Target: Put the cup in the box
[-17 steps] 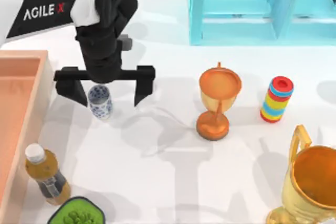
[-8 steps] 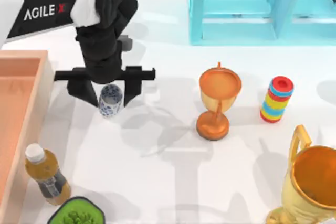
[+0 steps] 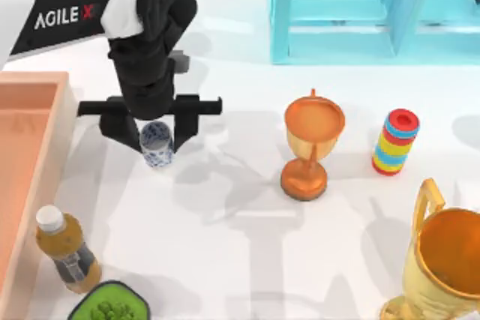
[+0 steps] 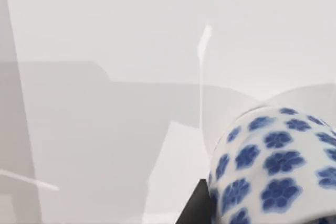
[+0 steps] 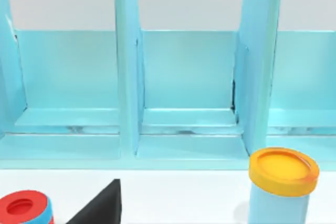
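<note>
The cup (image 3: pixel 157 144), small, white with blue flowers, stands upright on the white table a little right of the box. My left gripper (image 3: pixel 156 127) reaches down over it and is shut on the cup, one black finger on each side. In the left wrist view the cup (image 4: pixel 278 166) is very close, with a dark finger (image 4: pixel 195 209) against its side. The box (image 3: pixel 54 148), with pale wooden walls and a terracotta inside, runs along the table's left edge. A dark part of my right gripper (image 5: pixel 100 205) faces the cabinet.
An orange goblet trophy (image 3: pixel 311 144) stands mid-table, a coloured ring stack (image 3: pixel 395 142) to its right, a gold handled trophy (image 3: pixel 442 267) at the front right. A tea bottle (image 3: pixel 66 251) and a green plant pot (image 3: pixel 111 306) sit near the box's front. The turquoise cabinet (image 3: pixel 360 9) stands behind.
The left gripper's fingers, spread wide a second ago, have come together on the cup. The cup shifted slightly to the right and now sits a touch higher in the picture.
</note>
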Tool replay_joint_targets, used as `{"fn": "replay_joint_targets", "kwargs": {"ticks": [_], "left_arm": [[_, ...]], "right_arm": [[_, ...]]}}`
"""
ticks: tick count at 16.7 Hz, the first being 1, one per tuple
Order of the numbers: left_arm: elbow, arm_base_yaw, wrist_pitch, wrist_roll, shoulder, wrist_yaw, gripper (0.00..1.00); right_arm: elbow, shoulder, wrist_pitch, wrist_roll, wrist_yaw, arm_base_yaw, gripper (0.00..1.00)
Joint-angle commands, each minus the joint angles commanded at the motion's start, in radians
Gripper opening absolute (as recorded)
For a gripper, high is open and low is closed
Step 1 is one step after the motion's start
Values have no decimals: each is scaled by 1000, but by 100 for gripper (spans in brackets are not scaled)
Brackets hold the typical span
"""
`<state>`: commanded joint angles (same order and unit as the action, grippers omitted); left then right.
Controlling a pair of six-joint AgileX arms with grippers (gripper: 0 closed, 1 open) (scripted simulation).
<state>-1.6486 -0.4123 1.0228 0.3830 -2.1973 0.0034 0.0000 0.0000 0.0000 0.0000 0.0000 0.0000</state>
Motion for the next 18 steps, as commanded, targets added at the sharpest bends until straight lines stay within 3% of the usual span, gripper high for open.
{"fn": "replay_joint_targets", "kwargs": {"ticks": [7,11,14,18], "left_arm": [[-1,2,1,-3,2,1,0],[-19,43,14,-109,64,31,0],[-29,135,60,-260,147,54,0],[-18,353,185,-470,260,51,0]], "right_arm": [[0,0,0,0,0,0,100],[0,0,0,0,0,0,100],[0,0,0,0,0,0,100],[0,0,0,0,0,0,100]]}}
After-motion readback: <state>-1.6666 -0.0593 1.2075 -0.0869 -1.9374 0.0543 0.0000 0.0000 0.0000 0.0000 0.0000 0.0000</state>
